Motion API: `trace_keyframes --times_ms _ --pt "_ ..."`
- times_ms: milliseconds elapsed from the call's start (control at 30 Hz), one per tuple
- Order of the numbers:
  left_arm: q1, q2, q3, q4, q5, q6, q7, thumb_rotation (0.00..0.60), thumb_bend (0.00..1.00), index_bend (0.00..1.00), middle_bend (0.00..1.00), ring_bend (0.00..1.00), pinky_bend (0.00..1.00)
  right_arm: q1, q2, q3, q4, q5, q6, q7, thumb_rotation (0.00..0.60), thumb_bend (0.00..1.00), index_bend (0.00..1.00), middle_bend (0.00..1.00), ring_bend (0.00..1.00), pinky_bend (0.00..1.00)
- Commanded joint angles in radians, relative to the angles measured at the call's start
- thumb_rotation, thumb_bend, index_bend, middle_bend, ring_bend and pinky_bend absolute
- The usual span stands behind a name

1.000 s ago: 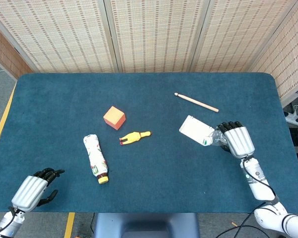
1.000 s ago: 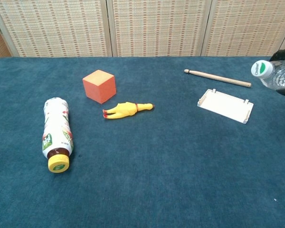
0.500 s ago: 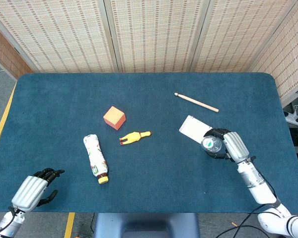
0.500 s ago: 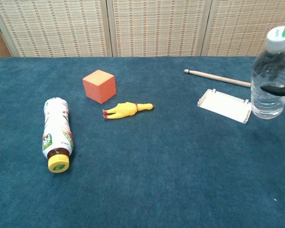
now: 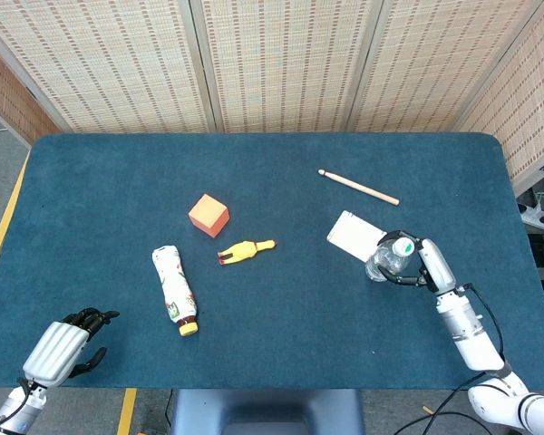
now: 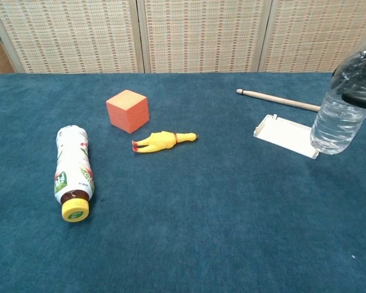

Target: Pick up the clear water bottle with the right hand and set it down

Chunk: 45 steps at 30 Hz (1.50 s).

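The clear water bottle (image 5: 385, 260) has a green and white cap and is held by my right hand (image 5: 428, 262) at the right of the table. In the chest view the bottle (image 6: 343, 107) leans with its top toward the right edge, a dark finger (image 6: 361, 98) wrapped across its upper body. Its base is low, right at the near corner of a flat white tray (image 6: 287, 135); I cannot tell whether it touches the cloth. Most of the right hand is cut off in the chest view. My left hand (image 5: 62, 348) rests at the near left corner, fingers curled in on nothing.
A wooden stick (image 5: 358, 188) lies beyond the white tray (image 5: 354, 235). An orange cube (image 5: 208, 215), a yellow rubber chicken (image 5: 246, 251) and a lying printed bottle with a yellow cap (image 5: 175, 288) sit left of centre on the blue cloth.
The right hand swung the clear bottle from nearly lying, cap to the left, up to standing, and now it leans the other way with its base closer to the tray. The left hand stayed put.
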Motion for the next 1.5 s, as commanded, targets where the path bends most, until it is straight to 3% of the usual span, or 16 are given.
trace_keyframes --times_ms 33,233,333,467,667,767,1200,1300,1500 --pt "0.000 -0.001 -0.001 0.002 0.002 0.003 0.000 0.600 0.37 0.21 0.33 0.23 0.43 0.033 -0.056 0.033 -0.012 -0.023 0.032 -0.397 0.600 0.51 0.80 0.73 0.63 0.68" --pt "0.002 0.002 -0.001 0.003 0.002 0.008 -0.009 0.600 0.37 0.21 0.33 0.23 0.43 0.042 0.020 0.041 -0.249 -0.088 0.092 -0.495 0.600 0.51 0.80 0.73 0.63 0.68" --pt "0.002 0.002 0.001 0.004 0.004 0.009 -0.011 0.600 0.37 0.21 0.33 0.23 0.42 0.033 0.040 0.045 -0.291 -0.088 0.106 -0.514 0.600 0.51 0.80 0.73 0.63 0.68" --pt "0.001 0.003 0.000 0.002 0.006 0.008 -0.012 0.600 0.37 0.21 0.33 0.23 0.43 0.019 0.035 0.038 -0.246 -0.046 0.074 -0.516 0.600 0.51 0.81 0.73 0.63 0.68" --pt "-0.001 0.001 0.000 0.002 0.004 0.004 -0.010 0.600 0.37 0.21 0.33 0.23 0.43 0.003 -0.042 0.037 -0.040 0.057 -0.023 -0.509 0.600 0.51 0.81 0.73 0.64 0.68" --pt "-0.002 0.000 0.001 0.005 0.006 0.003 -0.006 0.600 0.37 0.21 0.33 0.23 0.43 0.008 -0.064 0.047 0.000 0.056 -0.022 -0.476 0.600 0.51 0.81 0.73 0.64 0.68" --pt "0.000 0.000 0.002 0.009 0.015 0.013 -0.009 0.600 0.37 0.21 0.33 0.23 0.43 -0.019 0.038 0.061 -0.234 -0.044 0.138 -0.457 0.600 0.51 0.81 0.73 0.64 0.68" --pt "0.000 -0.001 0.002 0.009 0.012 0.011 -0.010 0.600 0.37 0.21 0.33 0.23 0.43 -0.030 0.039 0.043 -0.203 -0.021 0.102 -0.403 0.600 0.51 0.81 0.73 0.64 0.68" --pt "-0.002 -0.004 0.004 0.010 0.011 0.002 -0.002 0.600 0.37 0.21 0.33 0.23 0.43 -0.026 0.040 0.001 -0.104 0.042 -0.082 -0.026 0.600 0.51 0.81 0.73 0.64 0.68"
